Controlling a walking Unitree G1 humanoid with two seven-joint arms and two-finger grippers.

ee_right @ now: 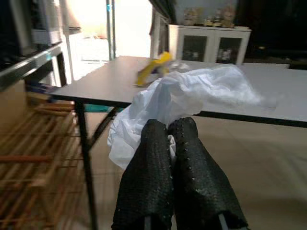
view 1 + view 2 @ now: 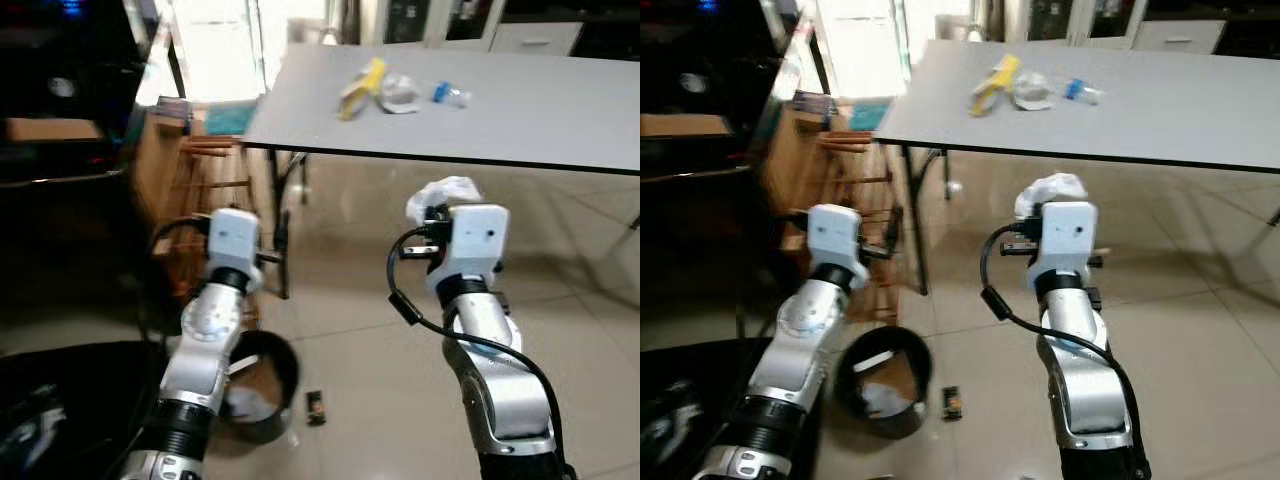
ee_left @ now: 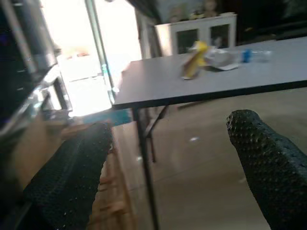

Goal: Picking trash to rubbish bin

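My right gripper (image 1: 169, 143) is shut on a crumpled white plastic bag (image 1: 192, 98), held in the air in front of the grey table (image 2: 520, 110); from the head the white plastic bag (image 2: 442, 192) shows just above the wrist. My left gripper (image 3: 168, 158) is open and holds nothing, raised near the table's left leg. A black round rubbish bin (image 2: 265, 385) stands on the floor below my left arm, with white trash inside. On the table lie a yellow wrapper (image 2: 360, 88), a crumpled clear piece (image 2: 398, 94) and a small bottle with a blue label (image 2: 448, 95).
A wooden rack (image 2: 195, 190) stands left of the table. A small dark object (image 2: 315, 405) lies on the tiled floor beside the bin. A black rounded object (image 2: 60, 400) sits at the lower left. White cabinets (image 1: 211, 43) line the far wall.
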